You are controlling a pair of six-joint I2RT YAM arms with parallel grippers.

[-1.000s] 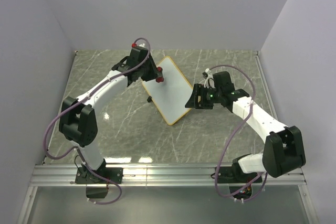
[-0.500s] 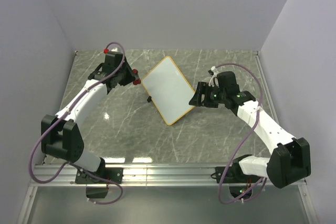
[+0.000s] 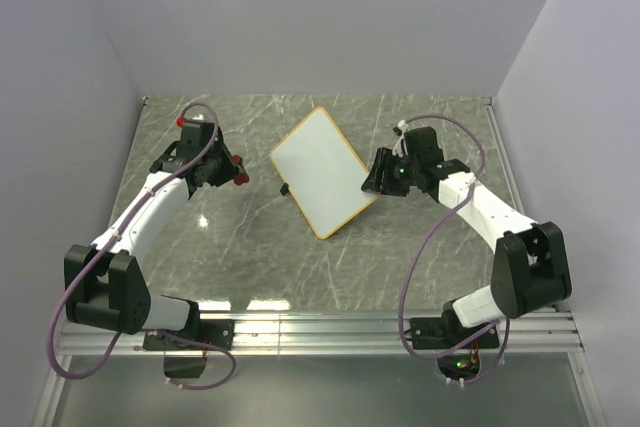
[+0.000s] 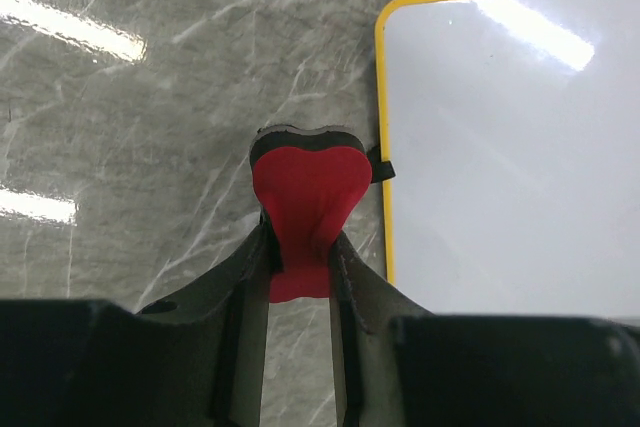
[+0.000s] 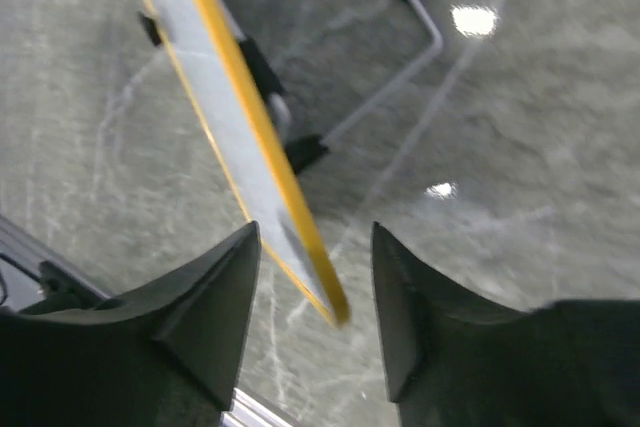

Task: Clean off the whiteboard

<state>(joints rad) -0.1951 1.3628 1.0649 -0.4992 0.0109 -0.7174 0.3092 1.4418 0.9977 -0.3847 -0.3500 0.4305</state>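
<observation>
Red eraser [image 4: 305, 192] clamped in left end effector [image 4: 300, 239]; open right end effector [image 5: 315, 237] straddles whiteboard [image 3: 318, 170].

No text, label, brand, number or sign can be read in any view; the whiteboard [image 3: 322, 173] shows only a plain white face
</observation>
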